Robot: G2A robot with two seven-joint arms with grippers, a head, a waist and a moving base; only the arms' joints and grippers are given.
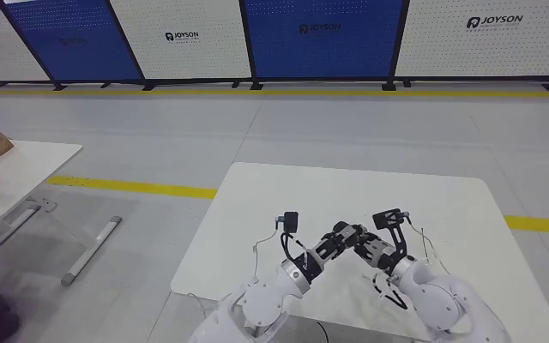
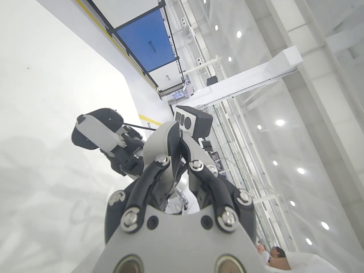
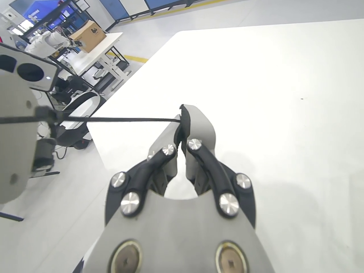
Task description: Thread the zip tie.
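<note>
Two-handed stage: holds zip tie (image 3: 119, 119) pinched in left hand (image 2: 177, 132) and right hand (image 3: 182, 117); seemingly threaded; next, pull taut.

A white tabletop (image 1: 360, 197) with rounded corners stands on a pale grey floor (image 1: 343, 129) crossed by yellow lines (image 1: 129, 186). A row of blue and white partition panels (image 1: 326, 39) on black feet closes off the far side. Another white table (image 1: 34, 159) stands off to the left, a cardboard box (image 3: 88, 35) rests on it, and round ceiling lights (image 2: 280, 122) shine among white beams (image 2: 256, 78) overhead.
</note>
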